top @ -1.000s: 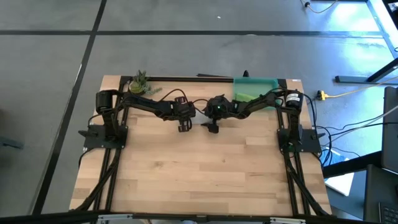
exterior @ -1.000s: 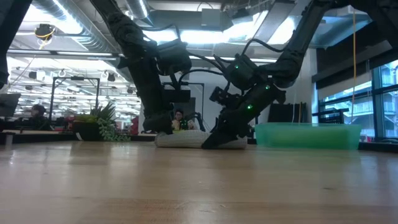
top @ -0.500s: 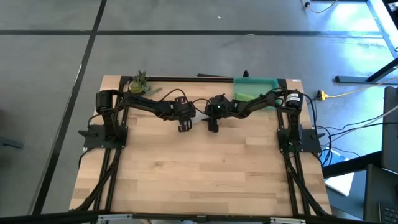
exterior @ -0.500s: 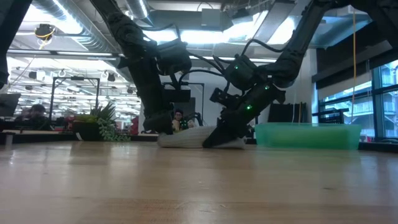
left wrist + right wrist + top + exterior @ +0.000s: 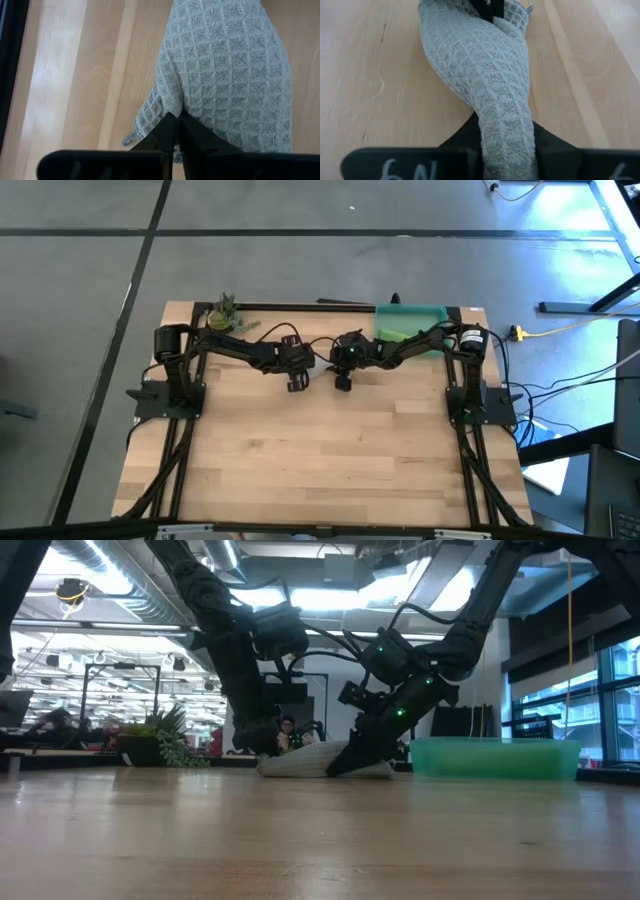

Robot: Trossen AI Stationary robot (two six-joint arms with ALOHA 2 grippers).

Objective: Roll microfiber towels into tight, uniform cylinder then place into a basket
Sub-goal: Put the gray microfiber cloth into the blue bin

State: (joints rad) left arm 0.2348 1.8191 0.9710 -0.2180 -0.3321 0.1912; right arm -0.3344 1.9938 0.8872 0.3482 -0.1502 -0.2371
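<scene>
Towel-rolling is the reason both grippers meet at the grey towel [image 5: 225, 75], which lies bunched on the table [image 5: 330, 440] beside the teal basket [image 5: 412, 313] (a green towel [image 5: 398, 335] already inside). Left gripper [image 5: 176, 131] is clenched on one end, right gripper [image 5: 506, 145] grasps the other, presumably tightening the roll.

A pale wood table [image 5: 320, 450] carries the grey towel [image 5: 305, 763], basket [image 5: 436, 314] — potted plant [image 5: 224, 311] too.

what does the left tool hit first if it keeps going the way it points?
Probably the grey towel itself, which the left tool pinches at one end. At the far end sits the right tool; depth is unclear.
</scene>
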